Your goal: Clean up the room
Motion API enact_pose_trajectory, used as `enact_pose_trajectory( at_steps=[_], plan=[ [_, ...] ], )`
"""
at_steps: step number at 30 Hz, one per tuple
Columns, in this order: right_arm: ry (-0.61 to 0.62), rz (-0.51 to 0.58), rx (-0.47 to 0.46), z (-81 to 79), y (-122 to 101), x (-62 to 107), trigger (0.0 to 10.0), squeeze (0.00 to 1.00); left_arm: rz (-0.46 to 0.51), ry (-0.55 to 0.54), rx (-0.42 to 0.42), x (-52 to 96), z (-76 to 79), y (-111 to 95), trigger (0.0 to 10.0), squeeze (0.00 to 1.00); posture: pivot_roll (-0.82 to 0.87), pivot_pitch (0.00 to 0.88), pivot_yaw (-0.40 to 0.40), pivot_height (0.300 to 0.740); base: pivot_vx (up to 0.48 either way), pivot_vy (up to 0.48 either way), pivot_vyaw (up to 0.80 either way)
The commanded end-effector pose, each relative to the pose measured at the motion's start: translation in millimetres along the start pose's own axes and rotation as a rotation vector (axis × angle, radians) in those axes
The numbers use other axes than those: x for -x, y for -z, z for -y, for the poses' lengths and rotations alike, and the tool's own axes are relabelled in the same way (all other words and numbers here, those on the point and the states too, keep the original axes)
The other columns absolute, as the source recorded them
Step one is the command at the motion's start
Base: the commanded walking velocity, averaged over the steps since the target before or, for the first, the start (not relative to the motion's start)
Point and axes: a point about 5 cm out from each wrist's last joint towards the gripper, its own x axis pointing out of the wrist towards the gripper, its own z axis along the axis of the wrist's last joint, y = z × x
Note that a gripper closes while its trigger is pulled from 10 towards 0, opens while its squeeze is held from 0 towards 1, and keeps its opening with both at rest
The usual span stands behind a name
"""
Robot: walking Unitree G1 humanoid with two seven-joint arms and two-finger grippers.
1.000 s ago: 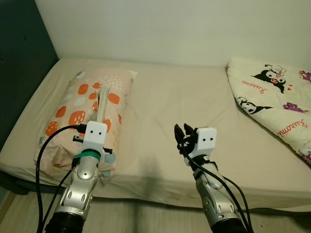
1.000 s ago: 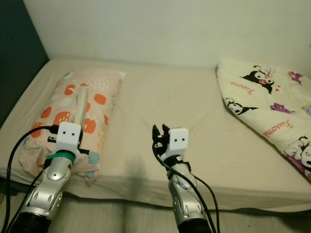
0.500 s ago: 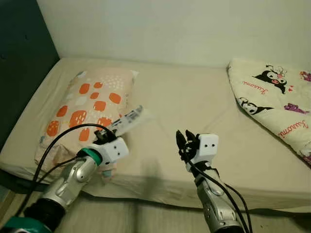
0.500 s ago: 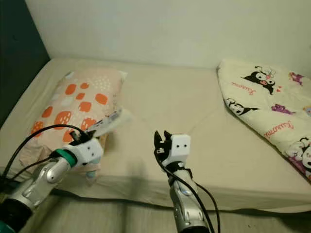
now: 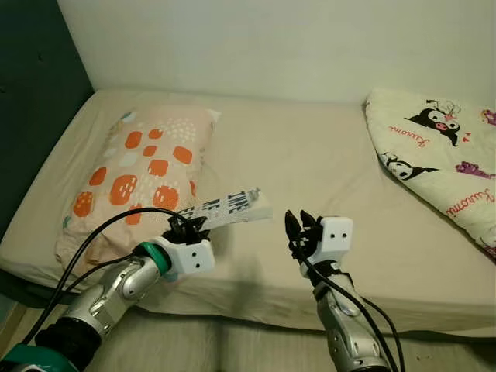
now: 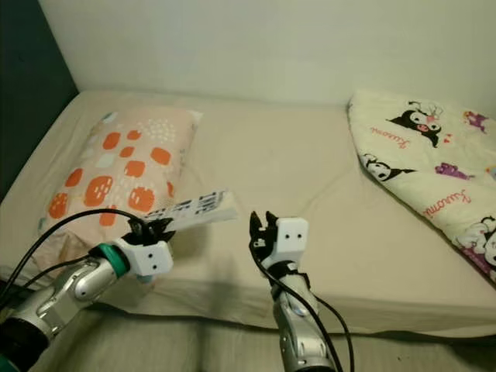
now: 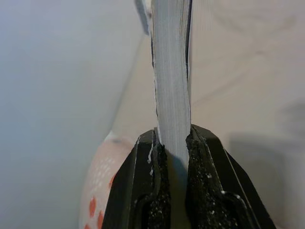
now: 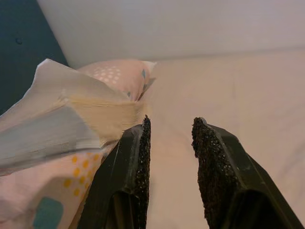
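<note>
Book (image 5: 227,208) clamped in L hand (image 5: 188,227); R hand (image 5: 297,229) open nr bed (image 5: 310,163).

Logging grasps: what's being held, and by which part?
The left gripper pinches a book by one end; the right gripper holds nothing.

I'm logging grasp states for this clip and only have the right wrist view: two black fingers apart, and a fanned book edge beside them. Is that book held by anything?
Observer: Yes. The left gripper is clamped on the book, holding it above the bed.
Operator: Is my gripper touching it?
Observer: No. The right gripper is open, just to the book's right, with a gap between.
Operator: What's on the far right of the bed?
Observer: A cartoon-print blanket. A pillow lies on the left.
</note>
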Motion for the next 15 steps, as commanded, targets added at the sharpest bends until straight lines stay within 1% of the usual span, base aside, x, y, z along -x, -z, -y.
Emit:
enact_pose_trajectory(
  at_steps=[1, 13, 15],
  plan=[
    [0.01, -0.011, -0.01, 0.3, 1.1, 1.2, 10.0, 0.0, 0.041, 0.018, -0.017, 1.0, 4.3, -2.1, 10.0, 0.0, -0.04, 0.118, 0.063, 0.656, 0.0, 0.0, 0.0],
    [0.018, -0.003, -0.01, 1.4, -1.5, 1.3, 10.0, 0.0, 0.049, 0.033, -0.036, 1.6, 5.5, 0.2, 10.0, 0.0, -0.04, 0.126, 0.064, 0.611, 0.0, 0.0, 0.0],
    [0.031, 0.005, -0.009, 3.9, -3.8, 0.9, 10.0, 0.0, 0.069, 0.057, -0.063, 2.5, 7.1, 1.4, 10.0, 0.0, -0.05, 0.128, 0.062, 0.601, 0.0, 0.0, 0.0]
  ],
)
